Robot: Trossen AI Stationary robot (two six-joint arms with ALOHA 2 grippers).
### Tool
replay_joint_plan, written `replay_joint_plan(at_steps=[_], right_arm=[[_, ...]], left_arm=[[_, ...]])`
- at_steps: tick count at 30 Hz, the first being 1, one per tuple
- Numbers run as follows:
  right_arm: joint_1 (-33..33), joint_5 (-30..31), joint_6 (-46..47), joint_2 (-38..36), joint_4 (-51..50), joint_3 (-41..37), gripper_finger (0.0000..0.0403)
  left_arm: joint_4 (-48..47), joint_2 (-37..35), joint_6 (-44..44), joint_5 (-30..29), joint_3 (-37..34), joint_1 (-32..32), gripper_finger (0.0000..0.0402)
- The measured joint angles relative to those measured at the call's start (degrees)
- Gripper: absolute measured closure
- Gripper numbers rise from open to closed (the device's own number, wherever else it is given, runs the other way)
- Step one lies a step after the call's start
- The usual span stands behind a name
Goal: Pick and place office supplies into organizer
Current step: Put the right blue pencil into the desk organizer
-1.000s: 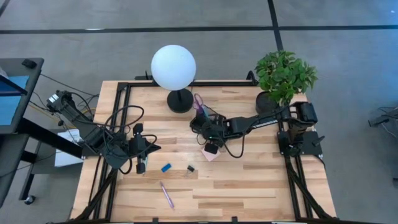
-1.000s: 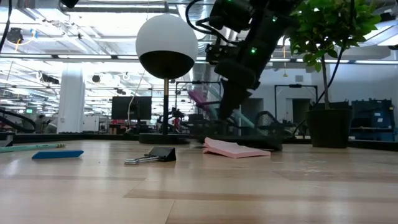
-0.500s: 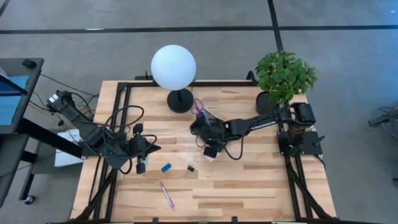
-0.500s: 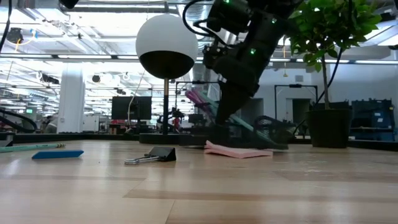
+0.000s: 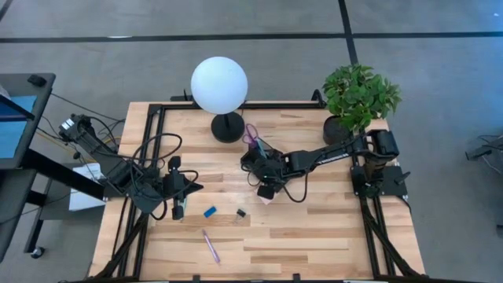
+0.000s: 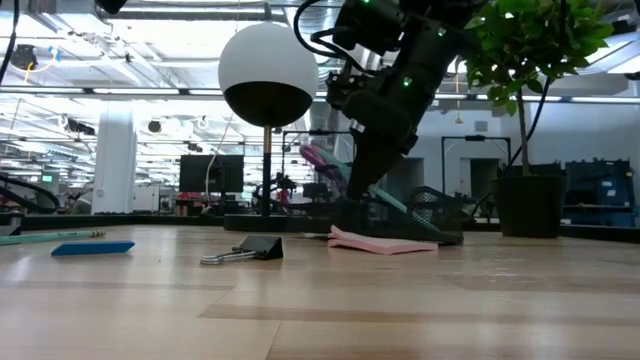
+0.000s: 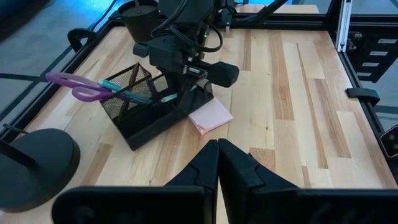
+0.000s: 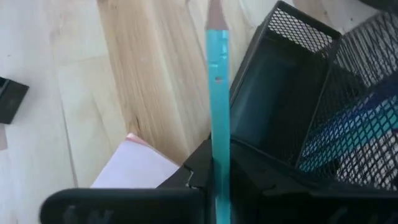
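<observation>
The black mesh organizer point(image 5: 253, 159) stands near the lamp base, and purple-handled scissors point(image 7: 79, 87) and pens stick out of its cup. My right gripper point(image 5: 266, 189) hovers at its near side, shut on a teal pen point(image 8: 217, 93). The pink sticky-note pad point(image 6: 380, 242) lies flat beside the organizer, under that gripper. A blue block point(image 5: 210, 211), a black clip point(image 5: 240, 213) and a purple pen point(image 5: 211, 245) lie on the wood nearer the front. My left gripper point(image 5: 178, 206) waits shut at the table's left. My right gripper pinches the teal pen's shaft point(image 8: 217, 163) between its two fingers, coming from above at a slant. The pen runs forward along the fingers, with its pale tip point(image 8: 215, 11) past the organizer's low tray wall point(image 8: 249, 68). Whether its far end touches the tray does not show.
The black lamp base point(image 5: 227, 127), under a white globe, stands just beyond the organizer. A potted plant point(image 5: 357, 98) sits at the far right corner. Black rails frame the table's edges. Bare wood lies to the right of the pad and along the near edge.
My right gripper, holding the teal pen, shifted slightly toward the table's near edge and sank a little beside the organizer. In the low view the pen now slants down toward the tray. It held still over the last half second.
</observation>
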Motion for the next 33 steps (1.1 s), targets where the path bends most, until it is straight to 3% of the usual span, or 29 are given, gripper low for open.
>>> replay_joint_plan(at_steps=[8,22,33], right_arm=[[-0.17,0.12,-0.03,0.0,0.22,0.0,0.0317],[-1.16,0.03,-0.66,0.0,0.2,0.02,0.0322],[-1.2,0.09,-1.61,0.0,1.62,0.02,0.0276]], left_arm=[[0.02,-0.01,0.0,0.0,0.0,0.0,0.0398],[0.02,0.0,-0.28,0.02,0.0,-0.01,0.0398],[0.03,-0.01,-0.3,0.02,0.0,-0.01,0.0398]])
